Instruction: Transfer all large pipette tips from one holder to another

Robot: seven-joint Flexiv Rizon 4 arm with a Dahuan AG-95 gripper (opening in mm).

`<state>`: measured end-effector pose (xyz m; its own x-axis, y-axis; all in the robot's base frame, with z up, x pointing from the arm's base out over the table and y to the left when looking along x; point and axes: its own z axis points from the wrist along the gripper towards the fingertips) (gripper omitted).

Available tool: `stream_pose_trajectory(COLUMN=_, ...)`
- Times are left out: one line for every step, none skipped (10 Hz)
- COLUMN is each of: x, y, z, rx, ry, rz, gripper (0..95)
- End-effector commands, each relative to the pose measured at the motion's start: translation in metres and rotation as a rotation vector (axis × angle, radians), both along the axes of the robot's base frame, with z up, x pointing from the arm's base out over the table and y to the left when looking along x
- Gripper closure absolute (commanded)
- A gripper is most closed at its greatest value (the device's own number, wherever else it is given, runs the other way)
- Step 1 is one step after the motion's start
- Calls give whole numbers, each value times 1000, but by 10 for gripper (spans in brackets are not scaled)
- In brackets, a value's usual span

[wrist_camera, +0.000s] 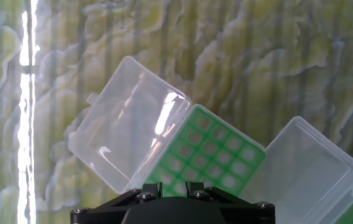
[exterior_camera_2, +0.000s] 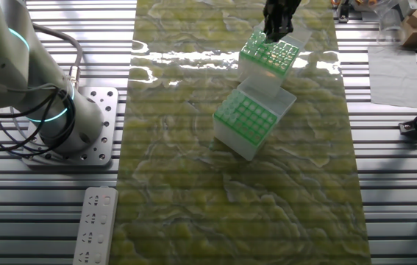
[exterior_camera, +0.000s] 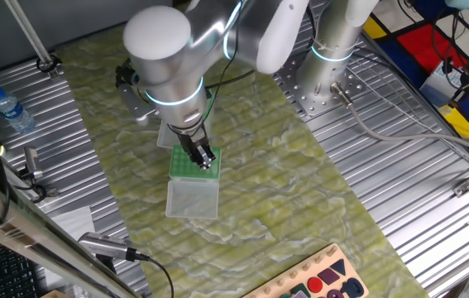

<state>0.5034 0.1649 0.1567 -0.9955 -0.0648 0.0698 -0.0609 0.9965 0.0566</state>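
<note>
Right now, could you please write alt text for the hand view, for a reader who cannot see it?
Seen from above, a green-topped pipette tip box lies below the hand, its clear hinged lid flipped open to the left. A second open clear lid shows at the lower right, all on a green and white marbled mat. The fingertips show at the bottom centre.

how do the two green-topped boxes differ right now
The green-topped clear plastic box under the gripper has the black two-finger gripper right over its grid; the other green-topped clear plastic box stands free, nearer the arm's base. Both have clear hinged lids flipped open and sit on the green mat.
</note>
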Motion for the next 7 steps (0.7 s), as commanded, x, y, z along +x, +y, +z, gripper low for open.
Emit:
stream_pose_trajectory(x=-2, y=-2, z=-3, rx=0, ry=-10, rz=-4, gripper=760)
stream_pose_trajectory(x=-3, y=-2, z=-3, rx=-1, ry=-10, rz=-6, gripper=760)
stream_pose_trajectory(x=-3, y=-1, z=-4, rx=0, ry=-10, rz=-8, gripper=760)
stream_pose_trajectory(x=-4, y=0, z=-5, rx=0, ry=-12, rz=-12, gripper=760)
stream_pose_trajectory(x=-5, y=1, z=-6, rx=0, ry=-13, rz=-15, gripper=760)
stream_pose_trajectory(x=-6, y=2, z=-7, rx=-1, ry=-13, rz=-16, gripper=760)
stream_pose_trajectory(x=-8, y=2, z=-8, rx=-1, ry=-15, rz=-16, gripper=760)
